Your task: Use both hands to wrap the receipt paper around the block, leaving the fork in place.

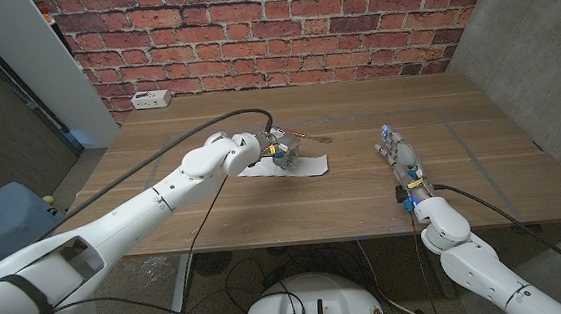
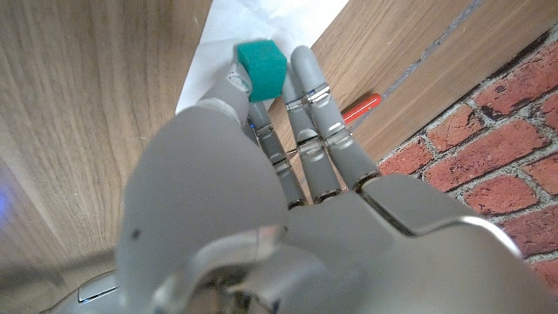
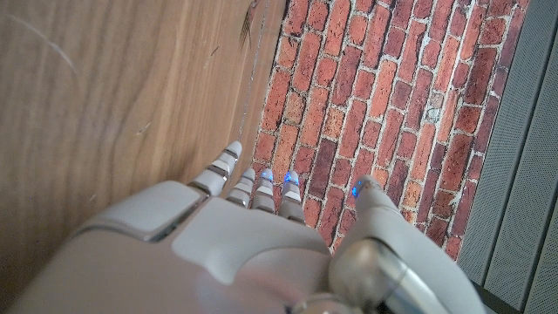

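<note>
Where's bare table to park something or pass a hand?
Bare wood lies between the white receipt paper and the right hand, and across the near strip of the wooden table. It is crowded at the paper: the left hand pinches the small teal block there, with the red-handled fork just beyond.

Even, soft overhead lighting; the head view is sharp across the wooden table [image 1: 357, 111], with short, faint shadows under the left hand [image 1: 278, 149] and beside the receipt paper [image 1: 306, 167]. A mild sheen lies on the tabletop near the far edge. Straight lines bow slightly toward the corners. In the left wrist view the palm [image 2: 261, 218] is close and soft-focused. In the right wrist view the right hand [image 3: 227, 244] is blurred, the brick wall [image 3: 366, 87] crisp; small blue lights glow at the fingertips [image 3: 266, 176].
</note>
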{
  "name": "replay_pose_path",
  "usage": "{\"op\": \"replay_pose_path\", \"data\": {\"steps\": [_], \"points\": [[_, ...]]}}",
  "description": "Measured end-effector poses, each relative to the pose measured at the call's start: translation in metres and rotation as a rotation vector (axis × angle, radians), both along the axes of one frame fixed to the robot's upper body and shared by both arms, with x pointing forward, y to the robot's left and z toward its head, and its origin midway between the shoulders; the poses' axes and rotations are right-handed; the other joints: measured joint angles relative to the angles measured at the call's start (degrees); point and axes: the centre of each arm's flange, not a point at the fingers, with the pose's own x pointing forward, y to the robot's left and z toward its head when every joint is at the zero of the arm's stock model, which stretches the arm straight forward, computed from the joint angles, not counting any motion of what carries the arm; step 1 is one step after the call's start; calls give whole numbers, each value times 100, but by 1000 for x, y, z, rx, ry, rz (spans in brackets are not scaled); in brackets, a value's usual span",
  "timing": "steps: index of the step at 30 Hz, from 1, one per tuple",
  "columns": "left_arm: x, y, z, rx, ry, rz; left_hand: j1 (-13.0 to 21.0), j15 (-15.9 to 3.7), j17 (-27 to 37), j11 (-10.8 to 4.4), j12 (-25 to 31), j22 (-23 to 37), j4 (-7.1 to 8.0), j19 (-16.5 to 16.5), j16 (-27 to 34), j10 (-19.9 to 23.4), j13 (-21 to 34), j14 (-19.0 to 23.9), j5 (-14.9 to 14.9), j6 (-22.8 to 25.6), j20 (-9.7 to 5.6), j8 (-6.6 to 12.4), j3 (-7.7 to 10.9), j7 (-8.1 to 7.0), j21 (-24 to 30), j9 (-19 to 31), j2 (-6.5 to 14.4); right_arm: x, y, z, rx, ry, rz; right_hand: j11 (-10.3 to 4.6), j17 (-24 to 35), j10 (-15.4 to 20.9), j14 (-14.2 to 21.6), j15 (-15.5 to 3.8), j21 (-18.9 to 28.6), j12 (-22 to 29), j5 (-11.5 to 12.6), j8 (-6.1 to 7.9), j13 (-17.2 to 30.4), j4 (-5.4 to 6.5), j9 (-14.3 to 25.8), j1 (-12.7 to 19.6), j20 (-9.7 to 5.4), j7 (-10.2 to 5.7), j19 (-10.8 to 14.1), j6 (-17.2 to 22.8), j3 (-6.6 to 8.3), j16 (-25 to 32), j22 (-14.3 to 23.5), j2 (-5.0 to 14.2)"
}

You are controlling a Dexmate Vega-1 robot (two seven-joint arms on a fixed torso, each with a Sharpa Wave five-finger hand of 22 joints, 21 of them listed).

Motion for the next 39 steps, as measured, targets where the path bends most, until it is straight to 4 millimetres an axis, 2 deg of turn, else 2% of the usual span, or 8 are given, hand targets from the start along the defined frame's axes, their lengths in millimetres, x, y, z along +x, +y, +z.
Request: {"op": "replay_pose_path", "data": {"steps": [7, 17, 19, 23, 25, 30, 33, 39], "points": [[4, -3, -2, 40, 21, 29, -81, -135, -169, -100, -229, -60, 33, -294, -399, -267, -258, -135, 11, -790, 69, -502, -33, -212, 23, -82, 135, 2, -1, 2, 0, 0, -3, 0, 0, 0, 0, 0, 0, 0, 0, 0, 0, 0, 0, 0, 0, 0, 0, 0, 0, 0, 0, 0], [2, -4, -2, 83, -15, 64, -350, -303, -245, -182, -466, -70, 135, -806, -734, -656, -510, -301, 14, -1361, 178, -879, -186, -488, -178, -233, 337, 4, -1, 3, -1, 0, 0, 0, 0, 0, 0, 0, 0, 0, 0, 0, 0, 0, 0, 0, 0, 0, 0, 0, 0, 0, 0, 0], [2, -4, -2, 90, -22, 71, -476, -479, -277, -185, -526, -70, 160, -938, -837, -759, -552, -252, 15, -1518, 190, -940, -212, -527, -226, -265, 337, 4, -1, 3, -2, 0, 0, 0, 0, 0, 0, 0, 0, 0, 0, 0, 0, 0, 0, 0, 0, 0, 0, 0, 0, 0, 0, 0], [0, -5, -3, 102, -38, 80, -633, -528, -362, -188, -566, -70, 189, -1081, -1020, -930, -589, -394, 24, -1698, 288, -945, -240, -626, -322, -341, 349, 4, -1, 4, -2, 0, 0, 0, 0, 0, 0, 0, 0, 0, 0, 0, 0, 0, 0, 0, 0, 0, 0, 0, 0, 0, 0, 0], [-1, -5, -4, 105, -51, 82, -655, -516, -379, -179, -566, -70, 188, -1101, -1040, -927, -615, -400, 8, -1655, 307, -938, -240, -590, -342, -369, 371, 4, -1, 4, -3, 0, 0, 0, 0, 0, 0, 0, 0, 0, 0, 0, 0, 0, 0, 0, 0, 0, 0, 0, 0, 0, 0, 0], [-3, -5, -4, 103, -94, 72, -591, -496, -262, -179, -396, -70, 6, -1047, -878, -539, -625, -124, -12, -908, 211, -691, -231, -377, -342, -419, 424, 4, 0, 3, -3, 1, 1, 0, 0, 0, 0, 0, 0, 0, 0, 0, 0, 0, 0, 0, 0, 0, 0, 0, 0, 0, 0, -1], [-6, -4, -4, 99, -123, 64, -409, -426, -136, -204, -285, -62, -51, -994, -755, -398, -564, -55, -23, -682, 227, -666, -238, -342, -304, -433, 375, 3, 0, 3, -2, 1, 1, 0, 0, 0, 0, 0, 0, 0, 0, 0, 0, 0, 0, -20, 0, 0, 0, 0, 0, 0, 0, -20], [-8, -3, -1, 90, -177, 47, -182, -284, 172, -191, -50, -24, -75, -953, -545, -81, -378, 83, 77, -56, 205, -428, -257, -299, -102, -350, 237, 2, 0, 2, -1, -1, 1, 0, 0, 0, 0, 0, 0, 0, 0, 0, 0, 0, 0, -24, 0, 0, 0, 0, 0, 0, 0, -24]]}}
